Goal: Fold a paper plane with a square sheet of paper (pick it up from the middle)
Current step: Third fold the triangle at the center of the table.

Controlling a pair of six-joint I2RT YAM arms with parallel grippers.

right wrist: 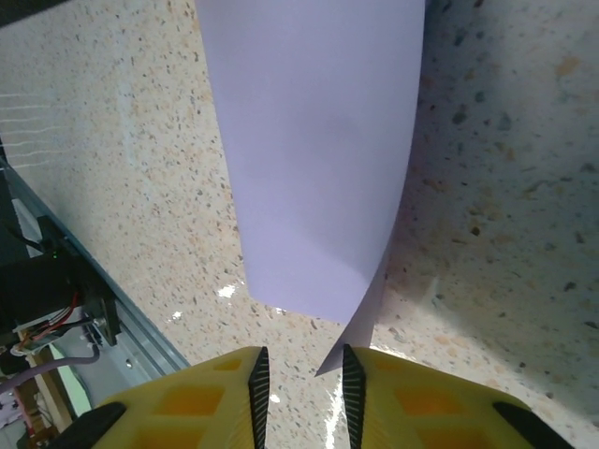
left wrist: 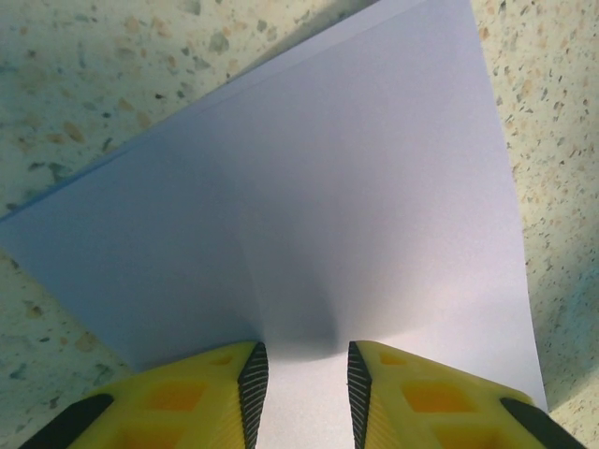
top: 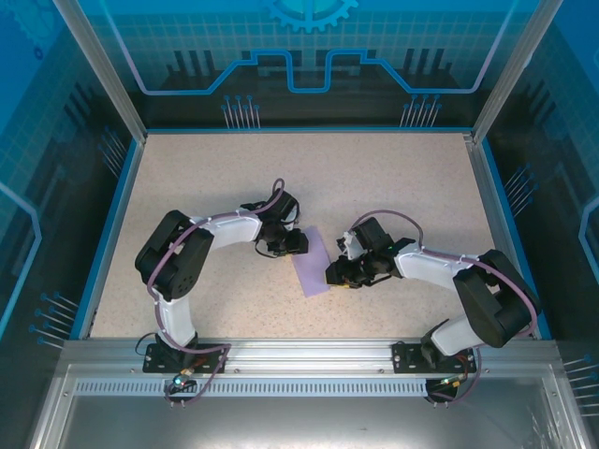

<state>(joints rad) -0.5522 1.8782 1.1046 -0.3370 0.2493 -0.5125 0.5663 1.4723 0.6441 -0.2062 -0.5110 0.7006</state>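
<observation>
**Left side.** From above, you see the left gripper (top: pixel 285 245) only as a black body at the upper left edge of the paper. Its fingertips are hidden beneath the wrist.
- The left wrist camera fills that in. The yellow fingers (left wrist: pixel 201 398) with black pads stand a narrow gap apart.
- Flat lilac paper shows through the gap, and nothing is clamped between the pads.
- A soft dimple sits in the paper just ahead of the tips. You cannot tell whether they press on it.

**Middle.** The square sheet of paper (top: pixel 314 265) lies on the speckled table (top: pixel 234 168), between the two grippers.
- From above it reads as a narrow slanted strip, and its layers are too fine to make out.
- In the left wrist view a second edge runs just inside the far left edge, so the sheet is folded over. Its near edge is cut off by the fingers.
- In the right wrist view the top of the sheet runs out of frame. A lower layer's corner pokes out at the near end.

**Right side.** From above, the right gripper (top: pixel 339 274) sits at the strip's lower right edge, with its tips hidden.
- The right wrist camera shows the jaws a narrow gap apart, with the tip of a paper corner between them and nothing held.
- The protruding paper corner reaches the right-hand pad (right wrist: pixel 348 374). You cannot tell whether it touches.
- A metal rail (right wrist: pixel 131 313) and cables show at the lower left of that view.
</observation>
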